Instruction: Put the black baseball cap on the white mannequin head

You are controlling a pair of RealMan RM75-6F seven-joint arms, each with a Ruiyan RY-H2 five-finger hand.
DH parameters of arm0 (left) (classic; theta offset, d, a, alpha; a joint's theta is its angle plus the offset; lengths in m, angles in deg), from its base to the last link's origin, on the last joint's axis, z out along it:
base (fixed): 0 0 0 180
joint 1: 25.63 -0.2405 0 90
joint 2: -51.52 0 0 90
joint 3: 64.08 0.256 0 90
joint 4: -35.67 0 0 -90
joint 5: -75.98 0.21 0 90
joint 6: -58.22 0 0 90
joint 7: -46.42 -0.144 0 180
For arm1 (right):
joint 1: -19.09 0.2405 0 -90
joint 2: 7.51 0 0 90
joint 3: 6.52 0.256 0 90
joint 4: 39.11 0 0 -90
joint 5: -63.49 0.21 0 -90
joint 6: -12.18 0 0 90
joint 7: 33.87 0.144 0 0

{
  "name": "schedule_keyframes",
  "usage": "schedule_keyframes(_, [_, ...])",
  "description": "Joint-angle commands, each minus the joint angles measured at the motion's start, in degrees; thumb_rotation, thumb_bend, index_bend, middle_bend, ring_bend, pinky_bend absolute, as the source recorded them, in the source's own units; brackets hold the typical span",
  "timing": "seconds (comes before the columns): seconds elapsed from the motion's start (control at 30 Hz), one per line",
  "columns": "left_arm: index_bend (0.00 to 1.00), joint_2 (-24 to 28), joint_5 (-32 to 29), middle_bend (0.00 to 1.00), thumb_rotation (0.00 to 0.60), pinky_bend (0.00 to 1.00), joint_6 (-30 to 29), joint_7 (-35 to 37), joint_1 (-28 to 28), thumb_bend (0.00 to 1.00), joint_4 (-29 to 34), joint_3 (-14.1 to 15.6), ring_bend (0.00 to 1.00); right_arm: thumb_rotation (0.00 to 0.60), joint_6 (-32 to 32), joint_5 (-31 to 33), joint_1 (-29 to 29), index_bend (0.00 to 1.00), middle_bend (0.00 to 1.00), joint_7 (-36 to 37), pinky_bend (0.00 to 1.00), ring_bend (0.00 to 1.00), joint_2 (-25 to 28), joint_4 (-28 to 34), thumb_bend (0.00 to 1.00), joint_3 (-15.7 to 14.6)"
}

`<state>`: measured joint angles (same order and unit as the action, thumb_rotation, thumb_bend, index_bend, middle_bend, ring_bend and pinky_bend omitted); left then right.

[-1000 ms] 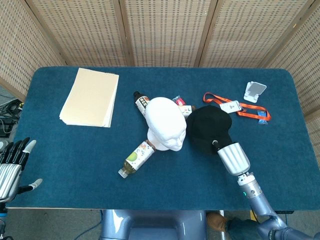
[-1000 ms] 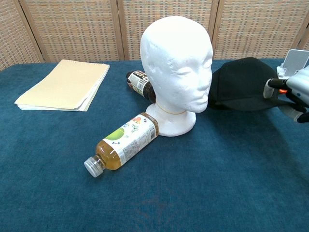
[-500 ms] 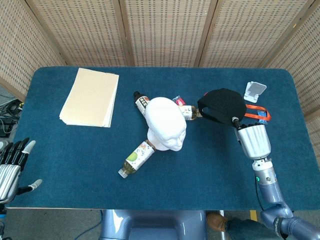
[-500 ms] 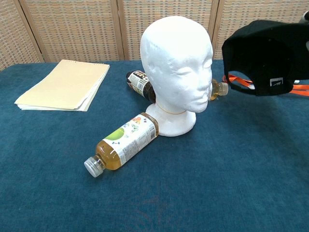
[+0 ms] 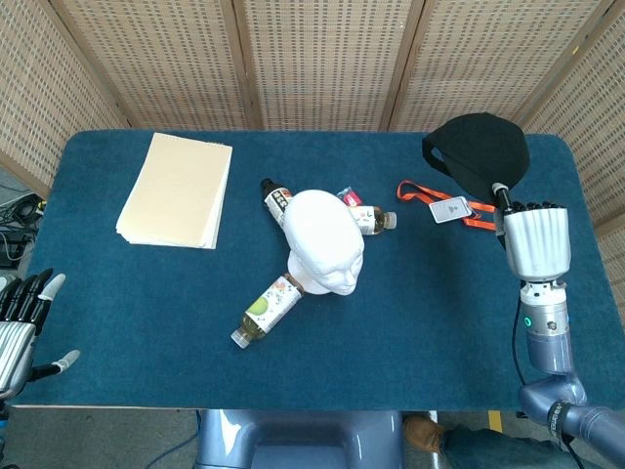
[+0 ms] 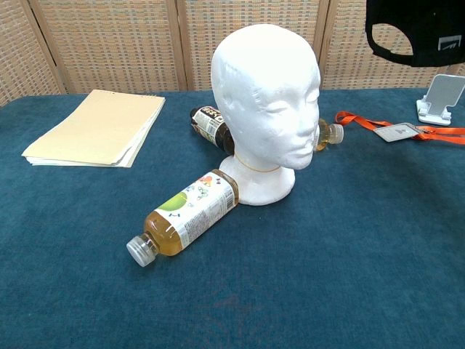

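The white mannequin head point(image 5: 323, 240) point(image 6: 266, 102) stands upright on its base mid-table, bare on top. My right hand point(image 5: 533, 237) holds the black baseball cap point(image 5: 478, 152) point(image 6: 415, 32) lifted high above the table's right side, well to the right of the mannequin head; in the chest view only the cap's lower part shows at the top edge, and the hand itself is out of that frame. My left hand point(image 5: 20, 318) hangs at the table's near left corner, fingers apart, holding nothing.
A green-label bottle point(image 5: 269, 306) point(image 6: 185, 214) lies in front of the mannequin head; two more bottles point(image 5: 277, 201) point(image 5: 369, 218) lie behind it. A paper stack point(image 5: 178, 190) sits back left. An orange lanyard with a badge point(image 5: 451, 209) point(image 6: 396, 130) and a white phone stand point(image 6: 438, 97) lie at the right.
My right hand has picked the cap up off the table beside the mannequin head and carried it up and to the right. The left hand has barely moved.
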<state>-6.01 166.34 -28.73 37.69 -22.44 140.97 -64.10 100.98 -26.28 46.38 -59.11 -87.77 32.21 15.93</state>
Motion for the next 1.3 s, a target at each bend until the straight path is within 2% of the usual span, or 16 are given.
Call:
schedule_keyframes(0.03, [0.00, 0.03, 0.05, 0.00, 0.600, 0.00, 0.06, 0.04, 0.02, 0.00, 0.01, 0.04, 0.00, 0.600, 2.77, -3.98, 1.47, 0.72, 0.99, -2.80, 1.00, 1.00, 2.96, 4.05, 0.79, 0.61])
schedule_keyframes(0.17, [0.00, 0.07, 0.02, 0.00, 0.600, 0.00, 0.08, 0.13, 0.03, 0.00, 0.00, 0.02, 0.00, 0.600, 7.61, -13.85, 4.00, 0.70, 0.99, -7.00, 1.00, 1.00, 3.62, 1.73, 0.79, -1.02])
schedule_keyframes(0.3, [0.00, 0.10, -0.08, 0.00, 0.600, 0.00, 0.15, 0.16, 0.06, 0.00, 0.02, -0.02, 0.00, 0.600, 9.78, -21.00, 6.49, 0.69, 0.99, -8.03, 1.00, 1.00, 2.48, -0.19, 0.78, -3.31])
schedule_keyframes(0.47, [0.00, 0.20, -0.37, 0.00, 0.600, 0.00, 0.16, 0.47, 0.07, 0.00, -0.01, -0.16, 0.00, 0.600, 10.53, -25.95, 8.94, 0.69, 0.99, -9.52, 1.00, 1.00, 0.31, -0.36, 0.76, -4.96])
schedule_keyframes(0.77, [0.00, 0.61, -0.60, 0.00, 0.600, 0.00, 0.39, 1.34, 0.17, 0.00, 0.00, -0.22, 0.00, 0.600, 3.40, -27.45, 13.45, 0.70, 1.00, -20.48, 1.00, 1.00, -2.97, 2.63, 0.75, -4.27])
schedule_keyframes(0.93, [0.00, 1.07, -0.48, 0.00, 0.600, 0.00, 0.24, 2.40, 0.08, 0.00, -0.04, -0.17, 0.00, 0.600, -1.19, -25.92, 15.22, 0.70, 1.00, -25.14, 1.00, 1.00, -4.59, 2.49, 0.75, -3.71])
schedule_keyframes(1.3, [0.00, 1.51, -0.21, 0.00, 0.600, 0.00, 0.14, 3.46, 0.04, 0.00, -0.14, -0.11, 0.00, 0.600, -5.59, -26.00, 16.20, 0.70, 1.00, -30.00, 1.00, 1.00, -5.99, 3.53, 0.75, -6.14])
